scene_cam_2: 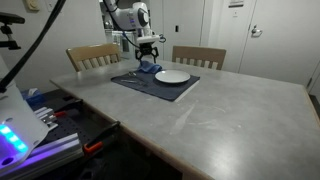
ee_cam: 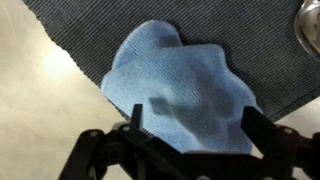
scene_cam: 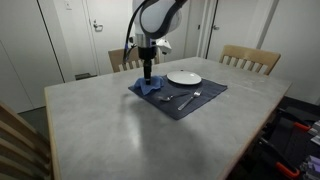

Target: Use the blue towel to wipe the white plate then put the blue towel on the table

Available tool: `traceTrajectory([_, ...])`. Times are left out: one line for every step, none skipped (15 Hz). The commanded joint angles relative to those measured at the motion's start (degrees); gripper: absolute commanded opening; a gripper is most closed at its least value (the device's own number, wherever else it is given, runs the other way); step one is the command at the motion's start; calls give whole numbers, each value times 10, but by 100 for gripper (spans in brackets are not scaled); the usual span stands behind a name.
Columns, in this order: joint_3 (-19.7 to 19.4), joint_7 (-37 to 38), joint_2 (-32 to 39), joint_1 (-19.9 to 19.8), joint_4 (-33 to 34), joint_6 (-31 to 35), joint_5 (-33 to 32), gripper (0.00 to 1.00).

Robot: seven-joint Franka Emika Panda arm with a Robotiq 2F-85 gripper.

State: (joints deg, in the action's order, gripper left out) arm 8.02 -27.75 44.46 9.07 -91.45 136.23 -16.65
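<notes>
Blue towel (ee_cam: pixel 180 85) directly beneath the jaws, bunched in soft folds on the corner of a dark placemat (ee_cam: pixel 230 30), one edge spilling toward the bare worktop (ee_cam: pixel 40 80). Jaws spread wide and empty, astride the cloth, one finger (ee_cam: pixel 135 118) on either side. Probably set that way for a straight drop and a pinch on the raised middle fold (limp cloth, easiest gathered from the top). Hard to say whether touching the cloth or just above it.

White plate (scene_cam: pixel 184 77) just beside the jaws, on the same placemat, with cutlery (scene_cam: pixel 190 97) nearby. Not yet wiped, by the look of it: towel apart from the plate and ungrasped.

Beyond the placemat, pale grey worktop on every side, plenty of room for laying the towel down afterwards. Wooden chairs (scene_cam: pixel 248 58) behind, well away from the jaws.

From the wrist: weave of the cloth, spacing of the fingers, only the shiny bowl of the spoon (ee_cam: pixel 308 25) at the frame corner. From both exterior views: arm upright over the towel (scene_cam_2: pixel 148 70), plate (scene_cam_2: pixel 172 76) whole and round, and in the second the gap between the fingers.
</notes>
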Motion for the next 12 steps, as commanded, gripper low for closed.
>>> traceTrajectory([8, -13, 13, -8, 21, -16, 5, 100])
traceTrajectory([8, -12, 12, -8, 20, -16, 5, 100])
traceTrajectory([8, -12, 11, -8, 20, -16, 6, 75])
traceTrajectory([8, -11, 11, -9, 20, -17, 7, 74])
traceTrajectory([8, -11, 11, -9, 19, -17, 7, 66])
traceTrajectory([8, -11, 11, -9, 18, -17, 8, 59])
traceTrajectory([9, -11, 11, -10, 17, -16, 8, 52])
traceTrajectory([9, -10, 10, -10, 16, -16, 8, 45])
traceTrajectory([9, -10, 10, -10, 14, -15, 8, 38])
traceTrajectory([9, -10, 9, -10, 13, -15, 8, 31])
traceTrajectory([9, -9, 9, -9, 13, -15, 8, 24])
traceTrajectory([8, -8, 7, -8, 13, -21, 8, 18])
